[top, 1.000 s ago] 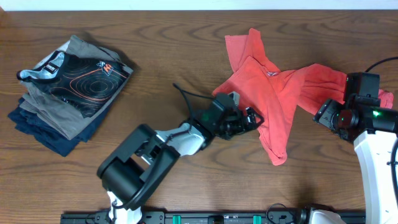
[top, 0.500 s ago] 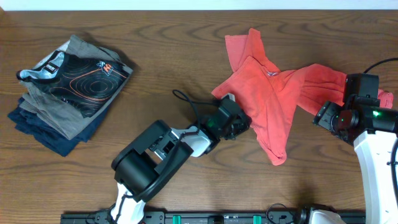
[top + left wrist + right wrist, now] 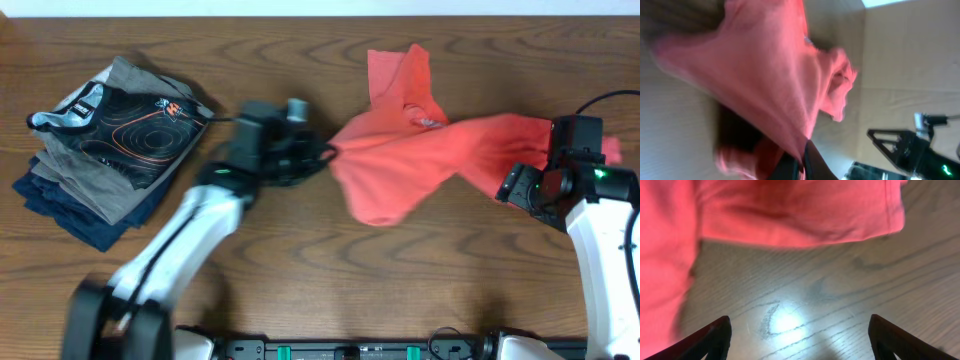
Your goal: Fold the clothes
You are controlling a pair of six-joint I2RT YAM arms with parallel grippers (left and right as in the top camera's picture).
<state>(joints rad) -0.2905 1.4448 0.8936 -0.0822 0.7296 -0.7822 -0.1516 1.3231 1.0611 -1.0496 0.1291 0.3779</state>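
- Coral-red short-sleeved cotton T-shirt (image 3: 420, 160) stretches in a bunched band over the right half of the brown wooden table (image 3: 300, 270). It runs from the left fingertips across to the right arm's wrist, and one flap points toward the far edge.
- Left gripper (image 3: 320, 158) is clenched on a gathered corner of the shirt. In the blurred left wrist view, the cloth fans out ahead of the pinching fingers (image 3: 810, 162).
- Right gripper (image 3: 800, 325) is spread wide and grasps nothing. A hemmed edge of the shirt lies just ahead of its fingertips, with bare wood between them.
- Behind the left gripper, well apart from the shirt, sits a stack. A black garment with orange contour lines (image 3: 140, 125) lies on top, over folded grey garments (image 3: 128, 72) and navy folded garments (image 3: 75, 222).
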